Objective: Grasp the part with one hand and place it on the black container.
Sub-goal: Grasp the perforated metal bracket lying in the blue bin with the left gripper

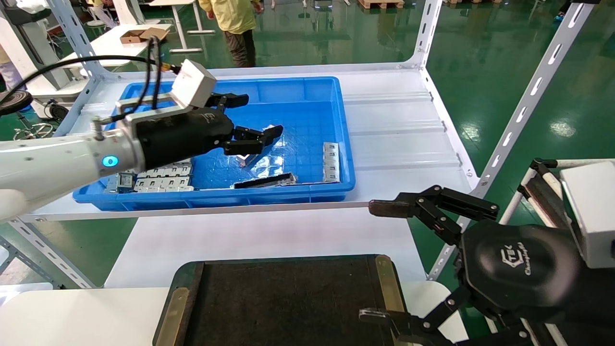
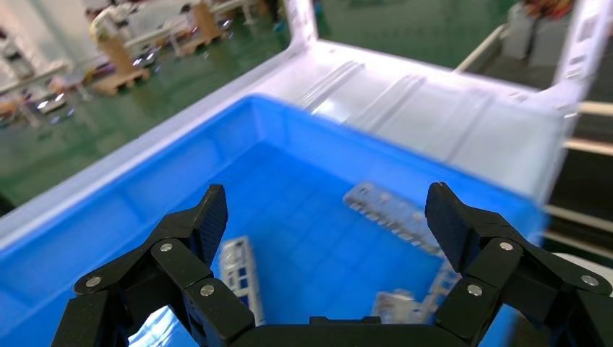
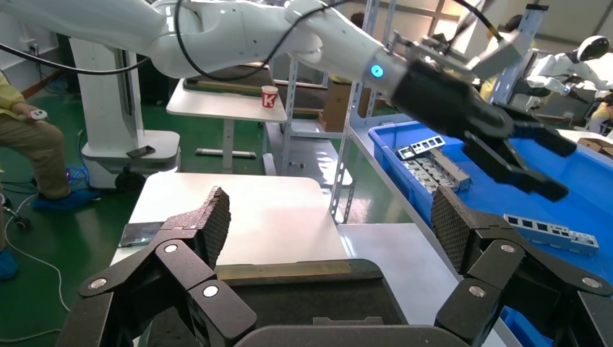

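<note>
My left gripper [image 1: 250,122] hangs spread wide and empty over the middle of the blue bin [image 1: 336,185] in the upper half of the head view. The part [image 1: 330,162] lies flat by the bin's right wall, and I think the same strip is the blurred one [image 2: 394,217] between my fingers in the left wrist view. The right gripper [image 1: 379,262] sits wide open at lower right, beside the black tray [image 1: 192,288] at bottom centre.

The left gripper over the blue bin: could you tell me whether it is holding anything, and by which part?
Nothing is held: the left gripper hangs open over the blue bin.
</note>
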